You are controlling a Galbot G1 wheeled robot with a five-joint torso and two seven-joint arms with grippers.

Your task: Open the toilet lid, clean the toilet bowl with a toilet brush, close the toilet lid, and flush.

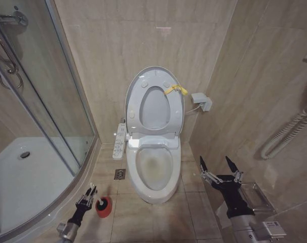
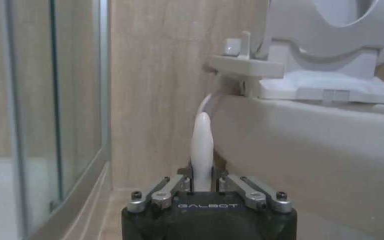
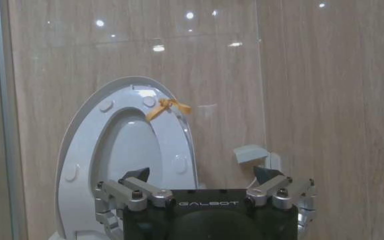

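The toilet lid (image 1: pixel 143 81) stands raised against the back wall with a yellow tag (image 1: pixel 176 90) at its edge, and the ring seat is up against it. Below, the toilet bowl (image 1: pixel 154 169) lies uncovered, with yellowish stains inside. The toilet brush (image 1: pixel 103 206) shows as a red round base on the floor left of the bowl. My left gripper (image 1: pixel 91 191) is low beside it, shut on the white handle (image 2: pixel 201 140) that sticks out between its fingers. My right gripper (image 1: pixel 216 162) hovers open right of the bowl, facing the raised lid (image 3: pixel 85 150).
A curved glass shower enclosure (image 1: pixel 52 101) and its white tray (image 1: pixel 22 177) fill the left. A white remote panel (image 1: pixel 120 140) hangs beside the toilet, a floor drain (image 1: pixel 119 174) below it. A wall box (image 1: pixel 201 101), a ribbed hose (image 1: pixel 288 131) and a metal rack (image 1: pixel 257 200) are on the right.
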